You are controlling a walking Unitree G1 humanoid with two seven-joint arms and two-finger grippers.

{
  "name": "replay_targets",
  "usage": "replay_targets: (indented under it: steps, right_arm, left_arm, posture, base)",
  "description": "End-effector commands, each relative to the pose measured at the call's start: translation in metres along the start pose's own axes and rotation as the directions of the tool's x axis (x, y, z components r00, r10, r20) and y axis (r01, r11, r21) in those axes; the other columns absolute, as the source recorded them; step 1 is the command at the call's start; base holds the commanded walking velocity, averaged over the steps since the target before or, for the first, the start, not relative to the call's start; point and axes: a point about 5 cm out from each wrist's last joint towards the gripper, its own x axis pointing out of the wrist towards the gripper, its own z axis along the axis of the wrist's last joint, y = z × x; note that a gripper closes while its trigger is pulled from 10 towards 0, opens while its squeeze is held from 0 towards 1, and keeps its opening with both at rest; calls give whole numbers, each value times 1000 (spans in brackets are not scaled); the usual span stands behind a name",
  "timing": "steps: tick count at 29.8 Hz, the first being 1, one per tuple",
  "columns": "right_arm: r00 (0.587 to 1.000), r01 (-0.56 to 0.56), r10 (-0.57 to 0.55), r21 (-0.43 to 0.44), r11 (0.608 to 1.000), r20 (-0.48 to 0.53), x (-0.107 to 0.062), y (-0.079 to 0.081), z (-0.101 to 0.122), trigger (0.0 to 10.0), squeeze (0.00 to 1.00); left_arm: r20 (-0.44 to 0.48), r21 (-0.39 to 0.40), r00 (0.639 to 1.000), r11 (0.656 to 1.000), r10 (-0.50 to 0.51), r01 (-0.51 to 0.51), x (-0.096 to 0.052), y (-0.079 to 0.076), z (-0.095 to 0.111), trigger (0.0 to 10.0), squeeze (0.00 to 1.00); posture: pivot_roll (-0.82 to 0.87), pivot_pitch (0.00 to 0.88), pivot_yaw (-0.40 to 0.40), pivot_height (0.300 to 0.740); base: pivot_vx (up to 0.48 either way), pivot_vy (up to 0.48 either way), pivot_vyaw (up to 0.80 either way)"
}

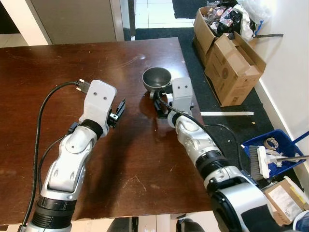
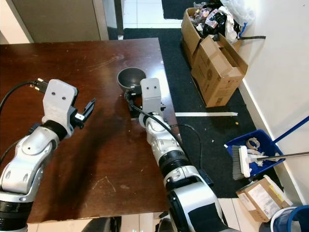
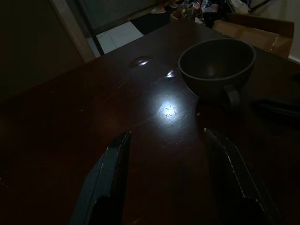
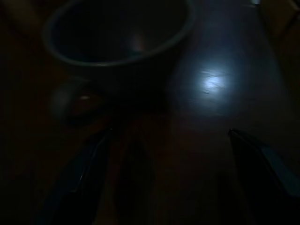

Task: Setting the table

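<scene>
The grey cup sits on my brown worktop, near its right edge. My right claw is just beside it, fingers wide apart. My left claw hovers nearby, also spread apart.

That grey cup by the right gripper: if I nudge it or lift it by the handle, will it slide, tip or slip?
The cup looks rigid, wide and low, so tipping seems unlikely. The table is glossy, so a nudge would probably slide it. Its small handle faces the open right gripper; lifted there, the cup may tilt.
</scene>
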Motion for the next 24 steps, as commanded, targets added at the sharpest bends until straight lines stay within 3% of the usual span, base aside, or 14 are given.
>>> replay_targets:
  steps: [1,2,3,4,6,7,9,10,14,21,22,24]
  right_arm:
    - [1000,14,-14,-3,1000,1,1,-1,-1,6627,0]
    - [1000,14,-14,-3,1000,1,1,-1,-1,6627,0]
    - [1000,16,-16,0,1000,2,1,-2,-1,5804,0]
    - [1000,14,-14,5,1000,9,2,-3,0,2941,0]
    - [1000,9,-10,11,1000,22,2,-3,2,2471,0]
    - [999,-1,0,22,1000,36,2,-3,3,0,0]
    - [999,-22,21,27,999,49,3,-2,5,0,0]
    - [991,-96,94,22,995,98,2,3,9,0,0]
    - [968,-206,207,-22,978,139,-1,11,11,0,0]
    - [972,-197,198,-25,980,125,-1,8,8,0,0]
    - [973,-186,188,-29,982,134,-1,8,9,10000,0]
    - [967,-182,183,-22,983,176,-1,10,16,10000,0]
  left_arm:
    - [-14,-4,1000,1000,-10,10,0,-2,-3,10000,27]
    - [-14,-4,1000,1000,-10,10,0,-2,-3,10000,27]
    - [-14,-4,1000,1000,-10,10,0,-2,-3,10000,27]
    - [-15,-5,1000,1000,-10,10,0,-2,-3,10000,27]
    - [-15,-6,1000,1000,-9,9,0,-2,-3,10000,27]
    - [-15,-7,1000,1000,-8,8,0,-2,-4,10000,31]
    - [-15,-7,1000,1000,-8,8,0,-2,-4,10000,27]
    - [-15,-8,1000,1000,-7,7,1,-2,-4,10000,27]
    - [-15,-10,1000,1000,-6,6,0,-3,-4,10000,31]
    - [-15,-13,1000,1000,-7,6,0,-4,-4,10000,27]
    - [-16,-15,1000,1000,-8,7,0,-4,-4,10000,27]
    - [-16,-15,1000,1000,-9,9,0,-4,-4,10000,27]
  posture:
    - [-12,111,118,740]
    - [-12,111,118,740]
    - [-12,111,118,740]
    - [-10,110,118,740]
    - [-10,110,118,740]
    - [-10,109,118,740]
    - [-9,108,118,740]
    - [-9,108,118,740]
    - [-10,108,118,740]
    - [-12,112,118,740]
    - [-12,112,118,740]
    - [-13,116,118,740]
  base:
    - [0,0,0]
    - [0,0,0]
    - [0,0,0]
    - [0,0,0]
    - [0,0,0]
    - [0,0,0]
    - [0,0,0]
    - [0,0,0]
    - [0,0,0]
    - [0,0,0]
    - [0,0,0]
    - [0,0,0]
